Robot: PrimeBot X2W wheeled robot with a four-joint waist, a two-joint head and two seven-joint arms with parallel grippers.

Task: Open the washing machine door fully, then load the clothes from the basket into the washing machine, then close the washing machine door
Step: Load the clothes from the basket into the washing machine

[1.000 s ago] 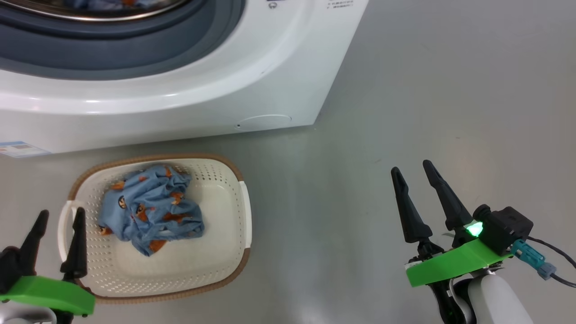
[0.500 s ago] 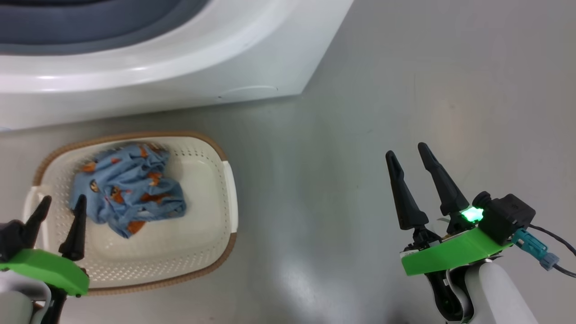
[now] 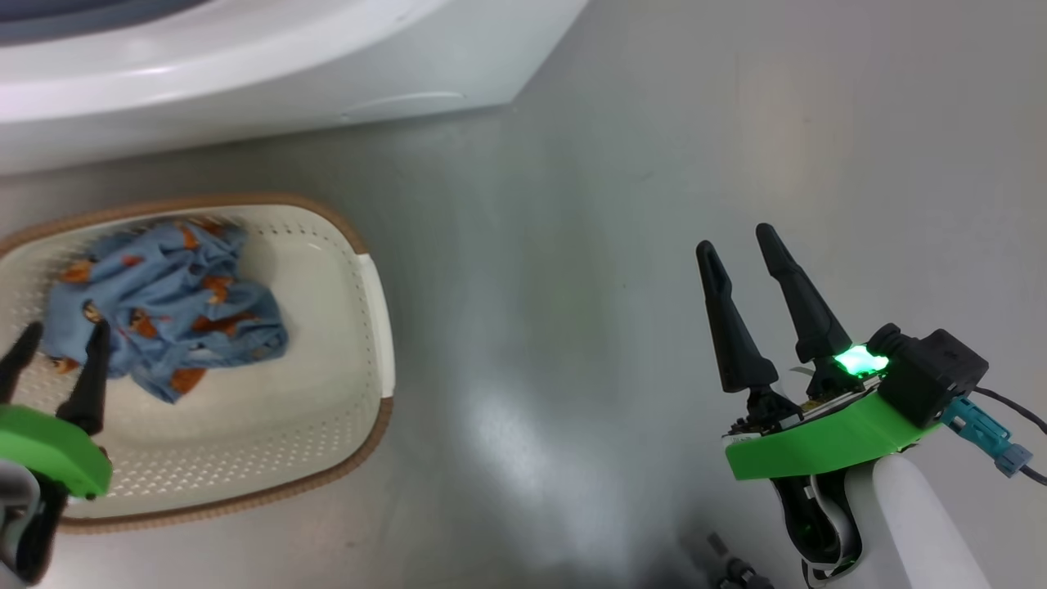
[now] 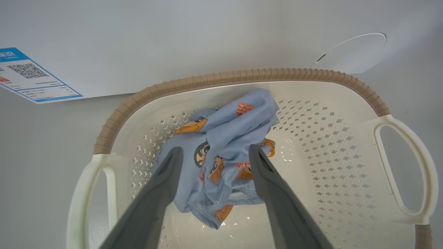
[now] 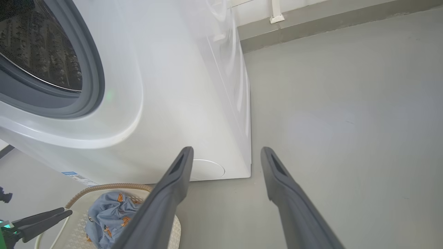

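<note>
— Where are the clothes (image 3: 164, 319)?
— Crumpled in the basket (image 3: 327, 352), a blue bundle with orange prints. The basket sits on the floor (image 3: 613, 204) just in front of the washing machine (image 3: 245, 74).
— And the left gripper (image 3: 65, 327)?
— Over the bundle, fingers spread wide, holding nothing. Whether the tips touch the cloth, I can't tell.
— The right gripper (image 3: 736, 237)?
— Released too, empty, above bare floor, well apart from the basket.

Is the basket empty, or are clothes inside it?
Not empty: a crumpled blue garment with orange prints lies inside the basket.
</note>
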